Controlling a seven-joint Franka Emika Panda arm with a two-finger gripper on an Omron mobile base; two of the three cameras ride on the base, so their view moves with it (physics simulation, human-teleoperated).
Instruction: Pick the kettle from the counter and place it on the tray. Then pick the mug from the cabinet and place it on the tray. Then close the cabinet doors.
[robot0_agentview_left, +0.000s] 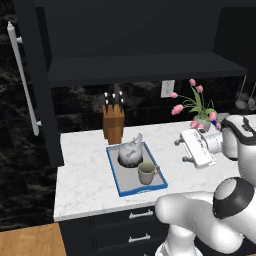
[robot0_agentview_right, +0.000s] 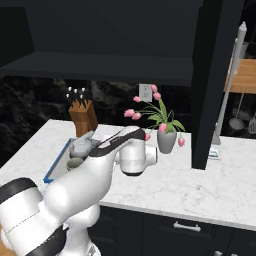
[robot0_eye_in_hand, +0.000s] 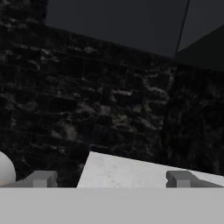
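Note:
The blue-rimmed tray (robot0_agentview_left: 113, 174) lies on the white marble counter (robot0_agentview_left: 82, 175). On it stand the mottled grey kettle (robot0_agentview_left: 129, 153) at the back and the grey-beige mug (robot0_agentview_left: 146, 173) in front. My gripper (robot0_agentview_left: 181, 151) hovers to the right of the tray, above the counter, pointing left, open and holding nothing. In the hand view the fingertips (robot0_eye_in_hand: 42, 178) stand wide apart before a counter corner (robot0_eye_in_hand: 131, 171) and black wall. The cabinet shelf (robot0_agentview_left: 145, 67) is bare, and the cabinet doors (robot0_agentview_left: 37, 85) (robot0_agentview_right: 212, 85) stand open. My arm partly hides the kettle (robot0_agentview_right: 82, 146), mug (robot0_agentview_right: 75, 162) and tray (robot0_agentview_right: 54, 169).
A wooden knife block (robot0_agentview_left: 113, 123) stands behind the tray. A grey vase of pink tulips (robot0_agentview_left: 202, 119) sits at the back right, close behind my hand. The left door's silver handle (robot0_agentview_left: 22, 85) juts out at the left. Dark drawers (robot0_agentview_left: 135, 215) run below the counter.

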